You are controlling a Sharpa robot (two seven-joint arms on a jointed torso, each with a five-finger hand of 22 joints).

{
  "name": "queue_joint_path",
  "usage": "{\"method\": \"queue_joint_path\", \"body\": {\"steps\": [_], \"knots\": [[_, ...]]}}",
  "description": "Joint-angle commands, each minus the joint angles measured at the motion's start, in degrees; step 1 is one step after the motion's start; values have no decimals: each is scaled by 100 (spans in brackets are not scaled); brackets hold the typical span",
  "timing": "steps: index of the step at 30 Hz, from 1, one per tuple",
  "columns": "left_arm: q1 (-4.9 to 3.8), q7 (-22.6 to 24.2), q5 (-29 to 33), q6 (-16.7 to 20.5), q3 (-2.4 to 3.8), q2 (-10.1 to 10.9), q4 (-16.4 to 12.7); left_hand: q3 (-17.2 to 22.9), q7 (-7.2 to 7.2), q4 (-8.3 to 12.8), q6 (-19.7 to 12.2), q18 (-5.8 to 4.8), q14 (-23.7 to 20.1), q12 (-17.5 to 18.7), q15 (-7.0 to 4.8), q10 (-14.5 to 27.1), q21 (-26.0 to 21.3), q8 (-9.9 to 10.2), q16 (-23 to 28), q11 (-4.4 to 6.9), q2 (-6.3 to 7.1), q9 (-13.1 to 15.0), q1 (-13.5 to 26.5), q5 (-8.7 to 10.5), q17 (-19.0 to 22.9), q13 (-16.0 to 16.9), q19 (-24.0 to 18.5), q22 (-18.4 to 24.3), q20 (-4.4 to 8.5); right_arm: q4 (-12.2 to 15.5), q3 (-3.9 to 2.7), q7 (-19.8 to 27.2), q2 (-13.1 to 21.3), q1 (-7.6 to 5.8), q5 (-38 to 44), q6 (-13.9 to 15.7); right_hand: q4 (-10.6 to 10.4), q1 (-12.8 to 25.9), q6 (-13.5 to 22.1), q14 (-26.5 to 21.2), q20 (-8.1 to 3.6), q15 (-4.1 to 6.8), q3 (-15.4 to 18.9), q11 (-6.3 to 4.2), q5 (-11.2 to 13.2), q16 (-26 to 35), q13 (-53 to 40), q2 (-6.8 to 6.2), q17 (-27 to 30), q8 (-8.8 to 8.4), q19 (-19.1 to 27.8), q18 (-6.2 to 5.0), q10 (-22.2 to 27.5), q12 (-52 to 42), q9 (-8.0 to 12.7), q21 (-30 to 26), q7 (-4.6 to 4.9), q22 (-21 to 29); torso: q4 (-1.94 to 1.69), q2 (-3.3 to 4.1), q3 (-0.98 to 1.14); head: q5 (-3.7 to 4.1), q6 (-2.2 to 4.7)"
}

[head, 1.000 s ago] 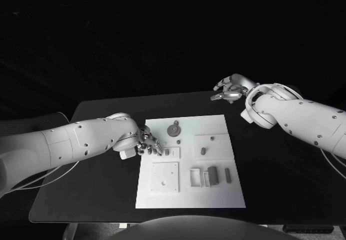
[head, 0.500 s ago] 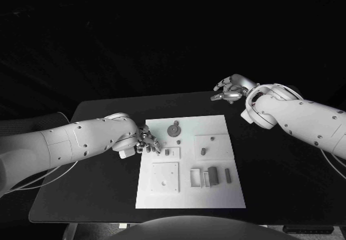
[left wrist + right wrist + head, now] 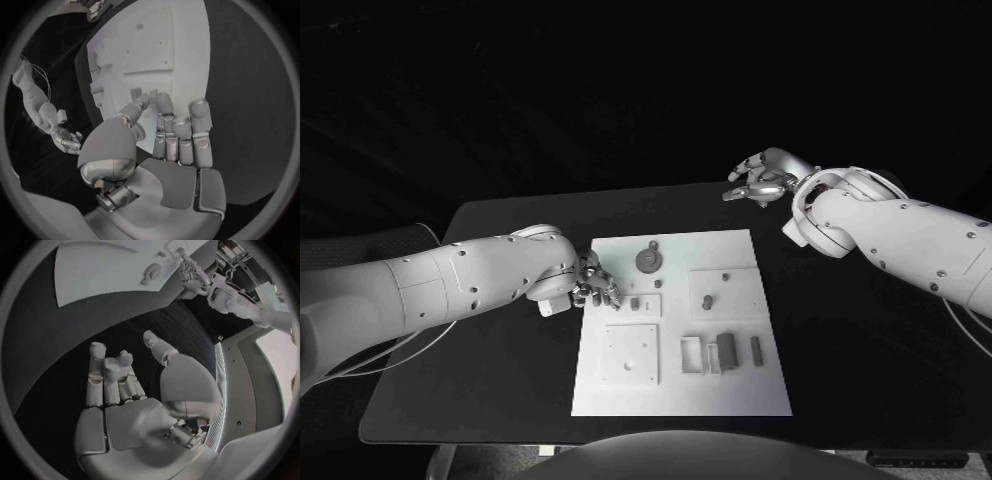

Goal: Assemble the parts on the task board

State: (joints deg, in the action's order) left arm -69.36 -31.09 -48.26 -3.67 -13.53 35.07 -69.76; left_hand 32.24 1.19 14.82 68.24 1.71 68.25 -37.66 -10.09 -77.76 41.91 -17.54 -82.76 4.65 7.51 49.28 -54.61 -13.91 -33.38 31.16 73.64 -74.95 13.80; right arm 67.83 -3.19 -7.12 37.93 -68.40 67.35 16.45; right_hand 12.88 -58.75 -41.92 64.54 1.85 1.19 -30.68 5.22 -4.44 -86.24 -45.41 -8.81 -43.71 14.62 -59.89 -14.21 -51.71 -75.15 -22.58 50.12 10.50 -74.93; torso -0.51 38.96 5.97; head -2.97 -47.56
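Left hand (image 3: 596, 291) fingertips down at board (image 3: 678, 390) left edge, grip unclear; right hand (image 3: 762, 178) open, idle far right. Parts (image 3: 718, 352) mostly loose.

Dim monochrome light, black surroundings, bright glaring white board, fisheye-bent wrist views

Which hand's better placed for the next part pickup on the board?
Left. The left hand has its fingertips at the task board edge beside the small parts. The right hand hovers off the board, past its far corner.
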Motion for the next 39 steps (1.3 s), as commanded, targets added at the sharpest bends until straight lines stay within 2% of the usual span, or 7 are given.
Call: {"method": "queue_joint_path", "body": {"steps": [1, 10, 26, 39], "knots": [[2, -32, 21, -106, -1, -26, 14, 111, -4, 119, 32, 94, 31, -13, -58, -31, 26, -18, -24, 11, -373, 9, -374, -21, -9, -9, 32, -111, -10, 10, -2, 31, 1, 3, 42, -65, -31, 70, 0, -34, -34, -21, 0, 1, -19, -39, 7, 5, 7, 35, -10, -79, 40, -30, 7, -32, 122, -102, 1, 1, 0, 0, -4], [9, -18, -32, -67, -1, -45, 31, 105, -3, 115, 30, 95, 33, -11, -58, -31, 25, -14, -20, 11, -383, 8, -365, 0, -8, -10, 32, -109, -10, 11, -2, 31, 3, 3, 42, -64, -31, 70, 1, -34, -34, -21, 0, 1, -18, -39, 8, 5, 8, 35, -10, -79, 41, -31, 7, -32, 122, -102, -1, 1, -3, 8, -4], [20, -67, -100, -282, -2, -40, 30, 106, -4, 123, 29, 98, 35, -10, -59, -31, 24, -11, -17, 12, -393, 7, -373, 10, -7, -10, 32, -109, -8, 12, -2, 31, 5, 3, 42, -63, -31, 69, 2, -35, -34, -21, 0, 1, -19, -39, 11, 5, 9, 36, -10, -79, 42, -33, 8, -32, 122, -102, -1, 2, -5, 9, -26], [27, -74, -156, -224, -2, -37, 55, 105, -4, 126, 29, 99, 37, -9, -60, -31, 24, -9, -16, 12, -400, 7, -375, 14, -6, -11, 32, -109, -8, 12, -2, 30, 7, 4, 42, -63, -32, 70, 3, -35, -34, -21, 0, 1, -18, -39, 14, 3, 10, 37, -10, -79, 42, -34, 8, -33, 122, -102, 0, 1, -3, 3, -29]]}}
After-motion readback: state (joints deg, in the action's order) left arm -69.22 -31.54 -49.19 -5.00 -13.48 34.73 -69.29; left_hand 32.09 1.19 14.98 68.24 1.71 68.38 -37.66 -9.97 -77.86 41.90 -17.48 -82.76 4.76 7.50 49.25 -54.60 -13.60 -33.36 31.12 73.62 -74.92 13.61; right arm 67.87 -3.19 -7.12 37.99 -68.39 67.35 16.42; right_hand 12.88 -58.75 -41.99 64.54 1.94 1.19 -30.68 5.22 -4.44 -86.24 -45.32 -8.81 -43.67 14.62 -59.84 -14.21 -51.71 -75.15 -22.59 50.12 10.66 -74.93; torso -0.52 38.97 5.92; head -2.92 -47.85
